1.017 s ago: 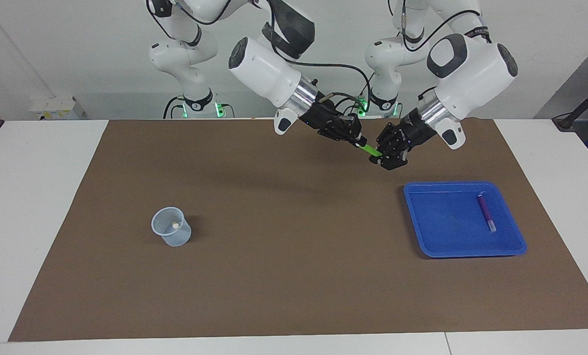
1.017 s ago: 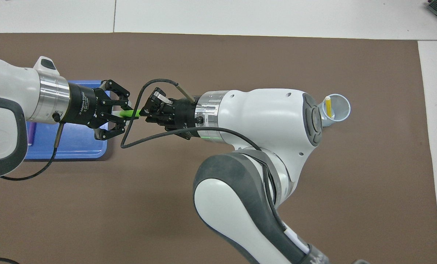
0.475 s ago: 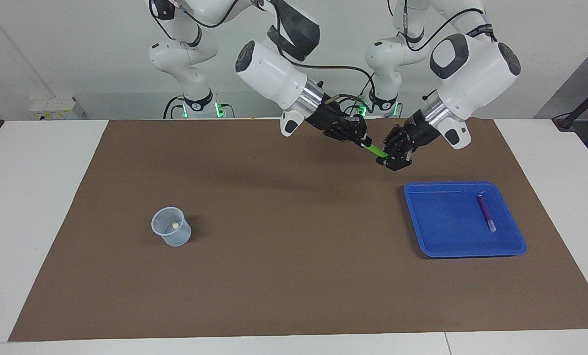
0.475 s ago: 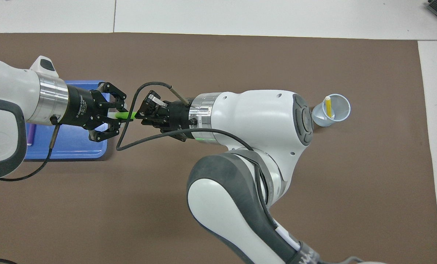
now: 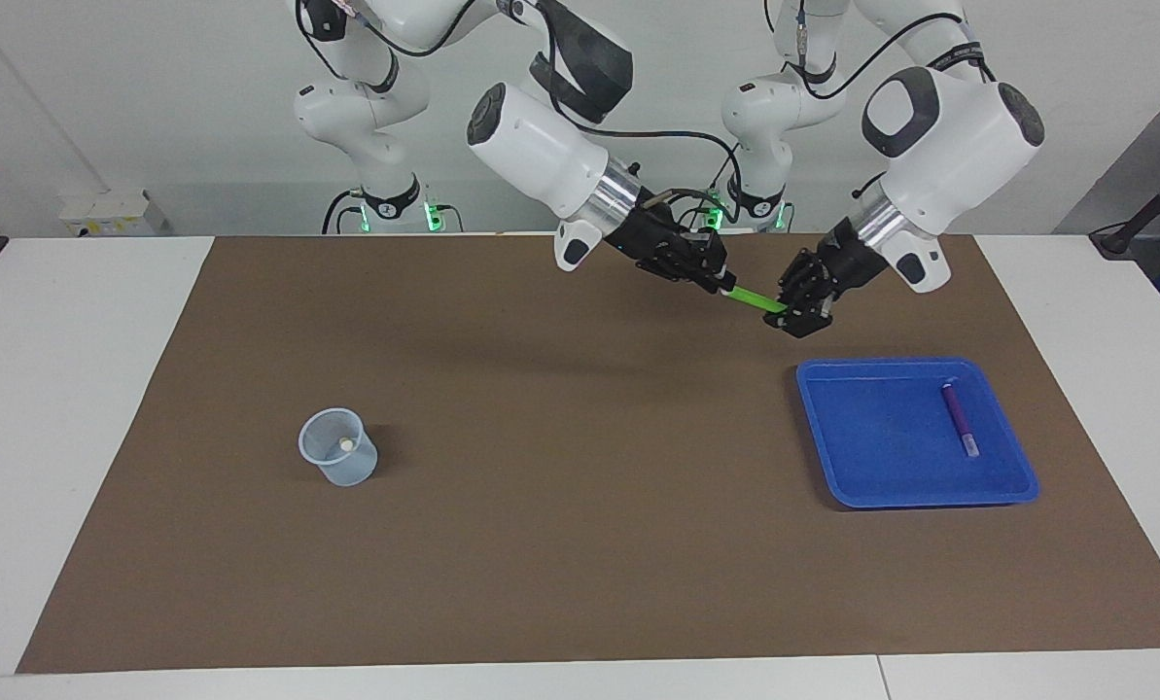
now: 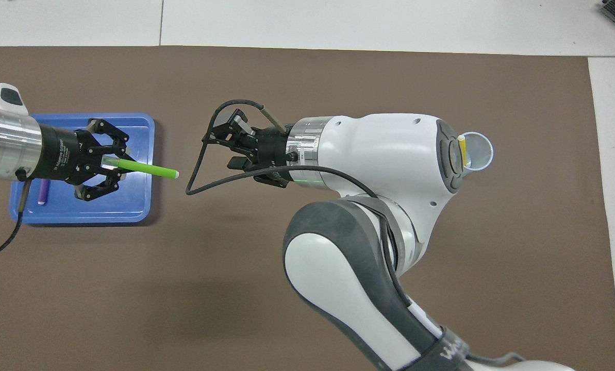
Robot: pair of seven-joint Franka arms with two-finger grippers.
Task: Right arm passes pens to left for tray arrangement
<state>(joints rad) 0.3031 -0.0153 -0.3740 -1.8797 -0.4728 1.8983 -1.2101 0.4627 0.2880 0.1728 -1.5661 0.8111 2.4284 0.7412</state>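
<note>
Left claw (image 6: 112, 166): clenched on the whitish end of the green pen (image 6: 147, 169), fingertips pinching the barrel. It hangs in the air, over the tray (image 6: 137, 206) as seen from above. The pen sticks out level toward my right claw (image 6: 219, 147).

Right claw: fingers spread, holding nothing. From above it is apart from the pen's free tip; the facing view shows it just beside that tip, above the tabletop (image 5: 580, 544).

Step in hand, by my judgement: the handover of the green pen is complete on the left side, and placing it is due.

Next move calls for: lowering the left claw into the tray, laying the green pen flat beside the purple pen (image 5: 959, 418), apart from it, then unclenching. The right claw is already clear.

Remaining: the yellow pen (image 6: 462, 149) stands in the cup (image 6: 480, 149) toward the right arm's end, untouched.
</note>
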